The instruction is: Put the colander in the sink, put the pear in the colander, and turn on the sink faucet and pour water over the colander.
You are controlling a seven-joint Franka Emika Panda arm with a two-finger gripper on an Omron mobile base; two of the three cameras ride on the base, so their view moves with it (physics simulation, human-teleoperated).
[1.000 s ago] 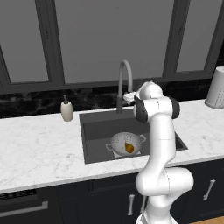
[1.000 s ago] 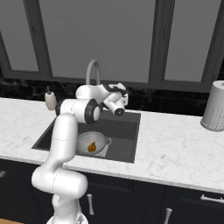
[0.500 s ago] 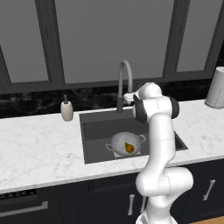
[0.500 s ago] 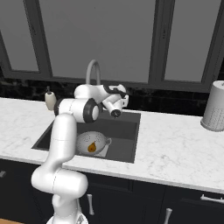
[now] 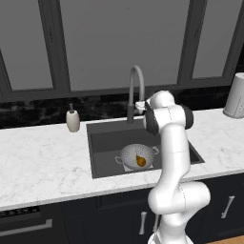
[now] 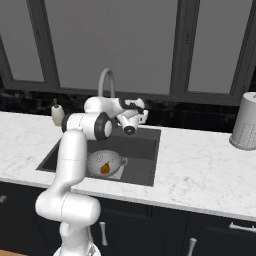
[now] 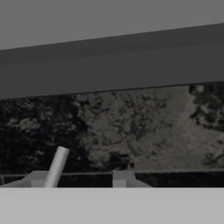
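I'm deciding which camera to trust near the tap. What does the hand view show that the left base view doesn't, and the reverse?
Hand view alone: the gripper's fingertips at the bottom, close before the dark marbled backsplash, with a thin grey rod, probably the faucet lever, beside the left tip.

Left base view alone: the colander in the sink with the pear inside, the faucet whole, a soap bottle and a white canister.

Both: the backsplash and window frame.
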